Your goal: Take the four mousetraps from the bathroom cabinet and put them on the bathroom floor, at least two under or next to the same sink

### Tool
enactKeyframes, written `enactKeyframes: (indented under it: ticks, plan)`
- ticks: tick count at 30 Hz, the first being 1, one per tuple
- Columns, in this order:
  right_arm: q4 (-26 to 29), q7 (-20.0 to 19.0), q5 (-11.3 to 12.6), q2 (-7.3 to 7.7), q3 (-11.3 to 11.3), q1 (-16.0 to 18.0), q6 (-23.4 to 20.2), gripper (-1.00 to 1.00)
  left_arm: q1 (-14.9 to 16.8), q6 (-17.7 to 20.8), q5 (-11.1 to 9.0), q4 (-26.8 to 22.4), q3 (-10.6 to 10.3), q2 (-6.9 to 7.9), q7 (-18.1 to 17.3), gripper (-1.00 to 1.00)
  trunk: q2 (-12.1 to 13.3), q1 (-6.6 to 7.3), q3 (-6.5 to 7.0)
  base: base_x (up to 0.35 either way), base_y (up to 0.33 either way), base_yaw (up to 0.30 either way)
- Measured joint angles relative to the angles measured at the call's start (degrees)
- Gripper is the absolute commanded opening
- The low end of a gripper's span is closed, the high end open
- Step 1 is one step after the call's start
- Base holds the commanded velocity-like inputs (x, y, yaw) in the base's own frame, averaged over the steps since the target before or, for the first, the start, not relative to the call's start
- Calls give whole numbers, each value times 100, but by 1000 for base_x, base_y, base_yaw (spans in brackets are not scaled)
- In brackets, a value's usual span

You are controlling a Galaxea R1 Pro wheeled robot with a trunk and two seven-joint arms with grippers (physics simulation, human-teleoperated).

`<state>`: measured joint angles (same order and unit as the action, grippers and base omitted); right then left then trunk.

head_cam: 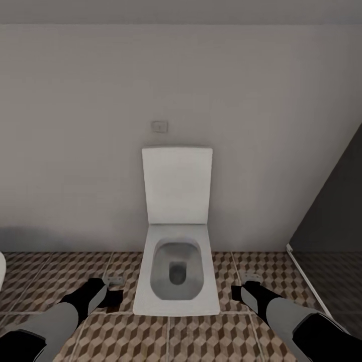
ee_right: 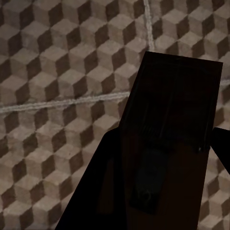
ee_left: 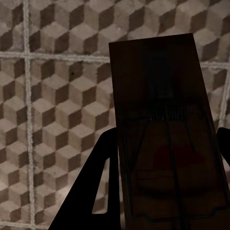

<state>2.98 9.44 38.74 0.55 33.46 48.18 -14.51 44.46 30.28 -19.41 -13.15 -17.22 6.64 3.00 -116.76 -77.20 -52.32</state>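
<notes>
Brown-and-beige cube-patterned floor tiles (head_cam: pixel 65 274) are running right up to a plain grey wall, and a white square-edged toilet (head_cam: pixel 177 274) is sitting dead centre against it, lid standing upright, with a small pale flush plate (head_cam: pixel 160 126) on the wall above. Both arms are reaching forward and down, one on each side of the bowl.

On the left, the black left gripper (head_cam: pixel 108 294) is hanging well above the tiles beside the toilet's base. Looking along its fingers, it is pinching a flat dark-brown rectangular wooden mousetrap (ee_left: pixel 165 139) between two black fingers (ee_left: pixel 98 191), closed against the plate's long edges; a coiled spring and thin wire bars are showing on its face. The trap is sticking out past the fingertips over the patterned floor (ee_left: pixel 52 120).

On the right, the black right gripper (head_cam: pixel 240 292) is mirroring it, beside the toilet's other flank. It is gripping a second dark wooden mousetrap (ee_right: pixel 175 124), fingers (ee_right: pixel 103 187) pressed in on either side; this one is deep in shadow, its metal parts barely readable.

Two small grey fittings (head_cam: pixel 116 277) are showing near the gripper tips. A dark panel (head_cam: pixel 334 211) with a white edge is closing off the right side.
</notes>
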Motion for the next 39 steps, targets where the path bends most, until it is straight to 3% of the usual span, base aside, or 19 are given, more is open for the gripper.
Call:
enactKeyframes:
  ticks: [10,16,39]
  plan:
    - [7,-22,-388,0,3,1,33,-100,-1,1,7,-8,12,82,-133,-100,-401,-220,-180,0,0,0]
    - [7,-25,-407,5,-2,-1,34,-100,-1,4,11,-10,-1,87,-284,-100,-642,-352,-287,0,0,0]
    - [7,-25,-409,3,-3,-1,34,-100,-1,5,11,-10,-2,113,-294,-100,-1564,-857,-700,0,0,0]
